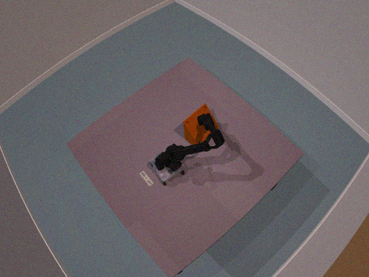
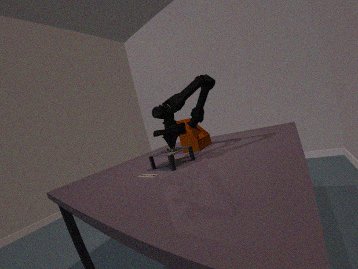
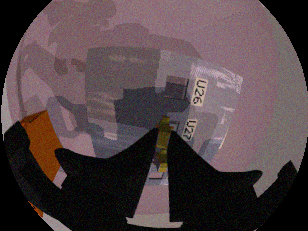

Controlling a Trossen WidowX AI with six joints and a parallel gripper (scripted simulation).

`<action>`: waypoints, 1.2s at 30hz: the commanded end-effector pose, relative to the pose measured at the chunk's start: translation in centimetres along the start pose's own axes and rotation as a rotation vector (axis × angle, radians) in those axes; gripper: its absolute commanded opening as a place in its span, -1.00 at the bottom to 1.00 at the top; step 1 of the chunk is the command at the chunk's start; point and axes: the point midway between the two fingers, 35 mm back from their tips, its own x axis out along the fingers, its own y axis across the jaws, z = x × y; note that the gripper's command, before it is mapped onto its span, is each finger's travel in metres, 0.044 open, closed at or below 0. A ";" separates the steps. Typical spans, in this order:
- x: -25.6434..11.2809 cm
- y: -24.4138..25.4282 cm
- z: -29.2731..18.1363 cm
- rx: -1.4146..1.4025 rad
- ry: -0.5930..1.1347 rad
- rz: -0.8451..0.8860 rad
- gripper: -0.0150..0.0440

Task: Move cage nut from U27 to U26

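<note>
While the claw (image 1: 171, 171) (image 2: 172, 149) (image 3: 164, 130) grips the nut (image 3: 163, 140) near U27, U26 (image 3: 176, 87) stands empty; seating and release remain.

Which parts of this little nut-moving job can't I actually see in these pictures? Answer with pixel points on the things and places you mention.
- Spring wings under the grey rail plate (image 1: 165, 178) (image 2: 181, 151) (image 3: 215, 106): hidden by the plate in the top and wrist views, too small in the exterior.
- Lower end of the yellowish metal cage nut between the black gripper's (image 2: 172, 149) (image 3: 164, 133) fingers: unclear in the wrist view, grainy.
- The nut from above: covered by the arm in the top view.
</note>
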 end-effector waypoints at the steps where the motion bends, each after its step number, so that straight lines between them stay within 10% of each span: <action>1: -0.1 0.0 0.0 0.001 0.003 -0.011 -0.40; 36: -0.1 0.2 0.0 0.001 0.003 -0.055 -0.40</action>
